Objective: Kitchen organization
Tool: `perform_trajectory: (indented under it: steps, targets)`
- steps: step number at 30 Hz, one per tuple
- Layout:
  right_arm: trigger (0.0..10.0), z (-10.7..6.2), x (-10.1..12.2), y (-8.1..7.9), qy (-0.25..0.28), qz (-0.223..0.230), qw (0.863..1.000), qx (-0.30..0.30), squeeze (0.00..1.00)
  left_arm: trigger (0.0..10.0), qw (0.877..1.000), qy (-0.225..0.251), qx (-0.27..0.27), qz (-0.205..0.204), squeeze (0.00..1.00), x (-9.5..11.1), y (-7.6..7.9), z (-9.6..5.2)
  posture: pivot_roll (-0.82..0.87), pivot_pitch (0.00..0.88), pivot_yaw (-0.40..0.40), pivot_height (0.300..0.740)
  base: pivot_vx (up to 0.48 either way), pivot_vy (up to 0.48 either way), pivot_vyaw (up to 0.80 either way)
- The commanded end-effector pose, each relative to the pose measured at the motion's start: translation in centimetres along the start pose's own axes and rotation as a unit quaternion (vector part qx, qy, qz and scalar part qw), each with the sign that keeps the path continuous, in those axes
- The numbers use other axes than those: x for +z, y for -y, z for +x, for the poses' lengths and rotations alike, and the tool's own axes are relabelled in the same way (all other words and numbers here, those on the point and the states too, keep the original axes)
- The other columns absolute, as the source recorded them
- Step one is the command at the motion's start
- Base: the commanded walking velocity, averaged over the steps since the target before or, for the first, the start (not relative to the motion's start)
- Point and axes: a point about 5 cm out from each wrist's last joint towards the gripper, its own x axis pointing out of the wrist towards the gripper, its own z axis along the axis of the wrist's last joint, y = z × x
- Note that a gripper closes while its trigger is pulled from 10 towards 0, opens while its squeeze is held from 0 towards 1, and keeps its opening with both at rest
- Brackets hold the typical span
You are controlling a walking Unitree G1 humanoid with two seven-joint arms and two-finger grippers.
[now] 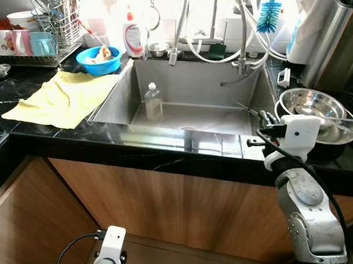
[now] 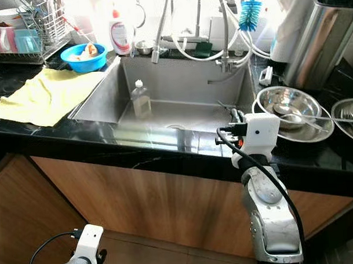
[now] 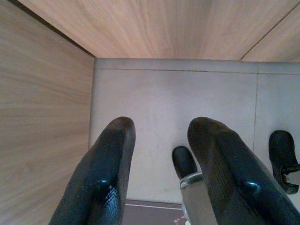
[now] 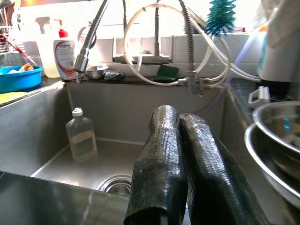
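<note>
While closed, right gripper [image 4: 180, 140] overhangs sink [image 4: 28, 140] (bottle [image 4: 81, 136] inside)

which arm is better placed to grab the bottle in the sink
Right. The right gripper is raised at the sink's front rim, facing the bottle; the left gripper hangs low by the cabinet.

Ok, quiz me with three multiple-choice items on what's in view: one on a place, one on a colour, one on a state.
1. Where is the clear bottle?
A. in the sink
B. on the yellow cloth
C. in the dish rack

2. What colour is the bowl left of the sink?
A. red
B. blue
C. white

3. How are the right end effector fingers?
A. wide apart
B. gripping a spoon
C. shut, empty

Answers: 1 A, it stands on the basin floor. 2 B, it is bright blue. 3 C, the right wrist view shows the fingers pressed together with nothing between.
</note>
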Motion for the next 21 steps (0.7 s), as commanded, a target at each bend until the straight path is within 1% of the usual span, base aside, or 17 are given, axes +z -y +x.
perform_trajectory:
  steps: [1,18,21]
  targets:
    - [10.0,0.02,0.00,-0.21,-0.001,-0.002,1.000,0.007,0.00,10.0,1.000,0.004,0.006,-0.004,0.00,0.28,-0.22,0.05,-0.14,0.000,0.015,0.740,0.300,0.000,0.00]
    - [10.0,0.08,-0.04,-0.40,-0.002,-0.002,1.000,0.011,0.00,10.0,1.000,0.013,0.004,-0.002,0.00,0.81,-0.11,0.13,-0.14,0.000,0.015,0.740,0.296,0.000,0.00]
    - [10.0,0.07,-0.10,-0.43,-0.003,-0.001,1.000,0.011,0.00,10.0,1.000,0.011,0.005,-0.001,0.00,0.76,-0.08,0.13,-0.14,0.000,0.015,0.740,0.000,0.000,0.00]
